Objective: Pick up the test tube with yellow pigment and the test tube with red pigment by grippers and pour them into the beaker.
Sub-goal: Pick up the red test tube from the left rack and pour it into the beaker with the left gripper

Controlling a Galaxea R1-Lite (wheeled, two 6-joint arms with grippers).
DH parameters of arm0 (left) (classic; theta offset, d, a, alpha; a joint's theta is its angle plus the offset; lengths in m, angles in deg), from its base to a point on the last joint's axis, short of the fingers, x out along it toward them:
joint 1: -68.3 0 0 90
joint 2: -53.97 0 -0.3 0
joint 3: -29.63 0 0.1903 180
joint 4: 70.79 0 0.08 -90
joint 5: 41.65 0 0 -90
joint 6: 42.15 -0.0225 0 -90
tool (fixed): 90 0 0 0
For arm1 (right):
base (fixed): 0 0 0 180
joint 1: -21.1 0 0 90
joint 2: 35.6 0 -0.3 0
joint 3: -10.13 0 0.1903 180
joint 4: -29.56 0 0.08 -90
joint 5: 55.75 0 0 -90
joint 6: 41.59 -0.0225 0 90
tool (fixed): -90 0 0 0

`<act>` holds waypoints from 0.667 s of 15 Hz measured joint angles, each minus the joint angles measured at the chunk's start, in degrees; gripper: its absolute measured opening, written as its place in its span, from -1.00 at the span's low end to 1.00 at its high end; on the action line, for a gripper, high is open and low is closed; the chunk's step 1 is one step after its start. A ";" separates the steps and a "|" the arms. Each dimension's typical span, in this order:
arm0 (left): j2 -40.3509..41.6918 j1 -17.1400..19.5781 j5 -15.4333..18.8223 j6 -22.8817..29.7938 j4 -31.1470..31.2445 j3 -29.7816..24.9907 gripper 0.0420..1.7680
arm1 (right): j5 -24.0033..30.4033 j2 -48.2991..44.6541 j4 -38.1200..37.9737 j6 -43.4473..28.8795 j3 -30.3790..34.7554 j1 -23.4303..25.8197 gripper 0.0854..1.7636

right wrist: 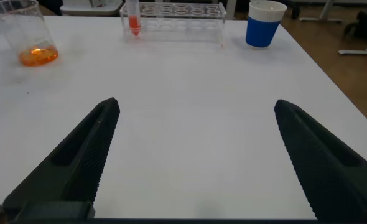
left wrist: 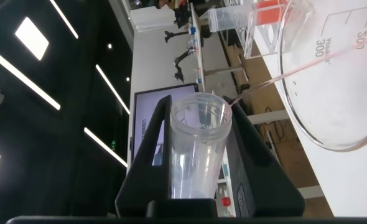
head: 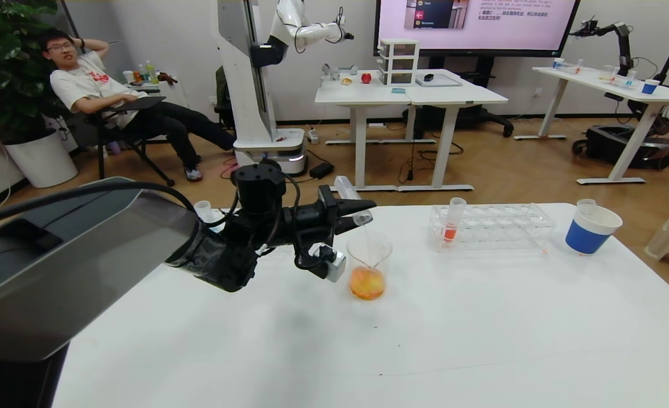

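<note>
The left gripper [head: 362, 214] is clamped on a clear test tube [head: 352, 199], now nearly empty, tilted mouth-down over the beaker [head: 368, 266], which stands on the white table [head: 425, 340] holding orange liquid. A test tube with red pigment [head: 453, 222] stands upright at the left end of the clear rack [head: 493, 228], with a blue paper cup [head: 590, 228] to the rack's right. The right gripper [right wrist: 196, 155] hovers low over the table with its fingers spread wide and nothing between them
</note>
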 joint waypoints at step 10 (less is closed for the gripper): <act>3.08 1.35 -16.79 49.75 -8.68 -1.55 -0.43 | 0.00 0.00 0.00 0.00 0.00 0.02 0.97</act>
